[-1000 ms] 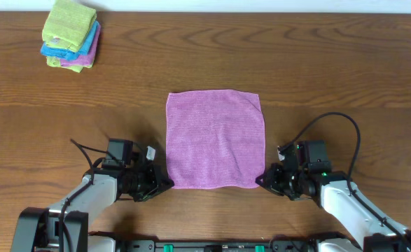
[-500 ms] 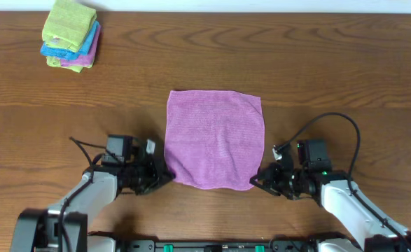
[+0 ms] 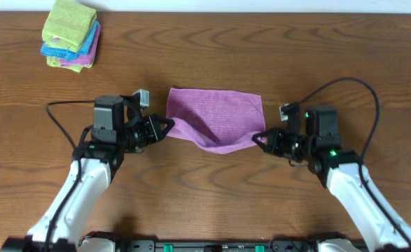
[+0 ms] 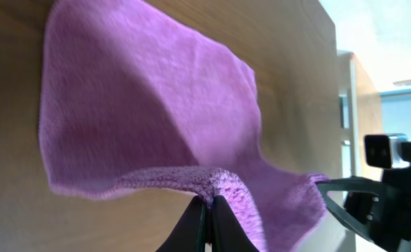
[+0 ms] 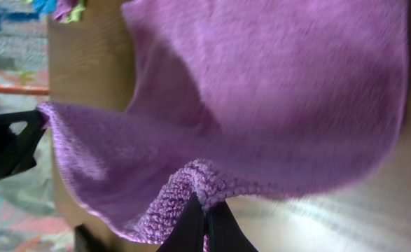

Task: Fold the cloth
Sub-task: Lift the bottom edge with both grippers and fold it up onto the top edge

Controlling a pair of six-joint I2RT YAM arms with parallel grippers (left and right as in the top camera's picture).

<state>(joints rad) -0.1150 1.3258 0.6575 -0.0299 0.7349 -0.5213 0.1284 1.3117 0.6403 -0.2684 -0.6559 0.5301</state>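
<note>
Fingers of left gripper [image 3: 165,128] and right gripper [image 3: 257,138] clamping tight on near corners of cloth [image 3: 216,115], one corner each, holding them raised. Near edge sagging in middle between grips. Far part of cloth lying flat, well right of stack of folded cloths [image 3: 70,42] and nearer than it. Judging fold half done. Advising: keeping both corners level, tension even, laying them squarely onto far corners before releasing.
</note>
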